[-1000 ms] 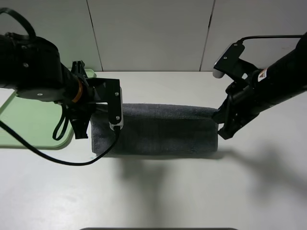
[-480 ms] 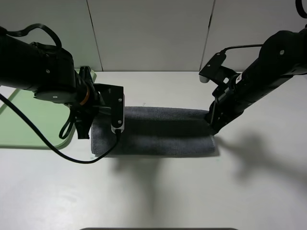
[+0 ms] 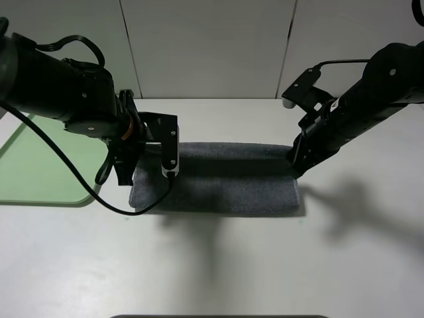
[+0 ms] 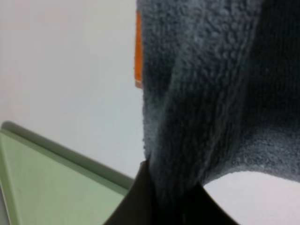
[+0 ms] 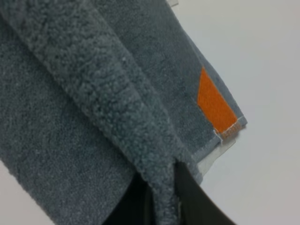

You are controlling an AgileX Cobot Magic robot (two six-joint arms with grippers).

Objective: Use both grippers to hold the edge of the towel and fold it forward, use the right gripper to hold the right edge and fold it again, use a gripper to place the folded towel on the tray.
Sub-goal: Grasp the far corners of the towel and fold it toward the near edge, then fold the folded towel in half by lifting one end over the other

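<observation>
The dark grey towel (image 3: 225, 182) lies folded as a long band in the middle of the table. My left gripper (image 3: 132, 172) is shut on its left end. The left wrist view shows a ridge of the towel (image 4: 197, 108) pinched between the black fingers (image 4: 140, 206), with an orange patch (image 4: 138, 51) at its edge. My right gripper (image 3: 296, 165) is shut on the right end. In the right wrist view a fold of the towel (image 5: 117, 93) runs into the black fingers (image 5: 194, 201), beside an orange patch (image 5: 215, 105). The pale green tray (image 3: 40, 172) lies at the left, and its rim shows in the left wrist view (image 4: 51, 145).
The white table (image 3: 218, 265) stretches in front of the towel. A panelled wall (image 3: 212, 46) stands behind the table. The bulky left arm (image 3: 59, 99) hangs over the tray's right part.
Both grippers have moved toward the back of the table with the towel's edge, the left one also to the right. The towel now lies flatter.
</observation>
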